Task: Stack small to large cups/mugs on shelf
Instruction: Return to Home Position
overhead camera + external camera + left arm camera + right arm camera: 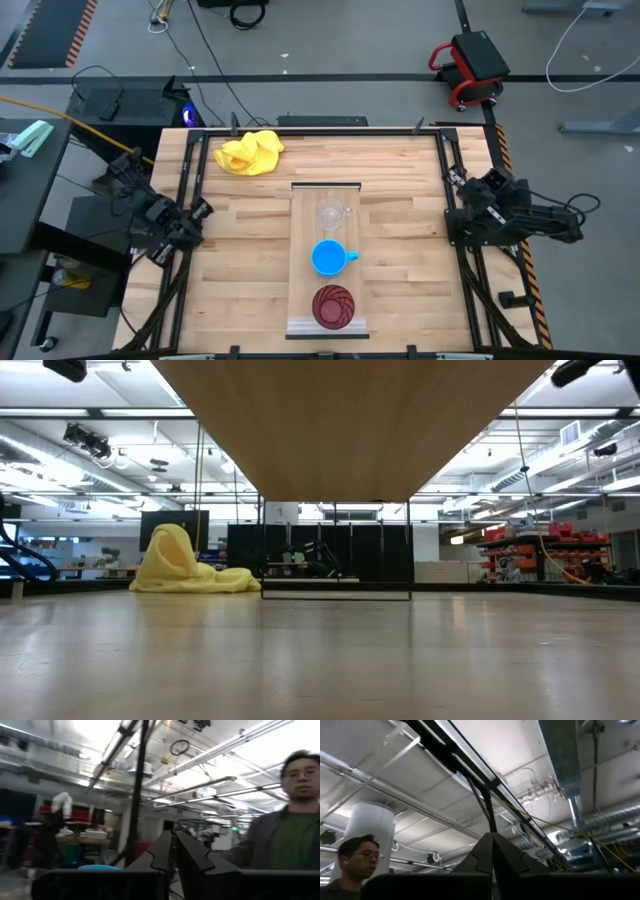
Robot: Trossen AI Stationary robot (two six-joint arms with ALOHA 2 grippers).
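Note:
In the high view the shelf (301, 225), a long light-wood plank, runs from the table's middle to its near edge. Three vessels stand on it in a row: the clear glass mug (333, 214) farthest, the blue mug (329, 257) in the middle with its handle toward the table's right, and the dark red ribbed cup (333, 306) nearest. The low view shows only the shelf's underside (350, 420); the cups are hidden there. My left gripper (173, 854) is shut at the table's left edge. My right gripper (492, 851) is shut at the right edge. Both are far from the cups.
A crumpled yellow cloth (250, 152) lies near the table's far edge, left of the shelf, and also shows in the low view (185, 570). Bare tabletop (240, 260) lies on both sides of the shelf. A person (287, 835) stands on the table's near side.

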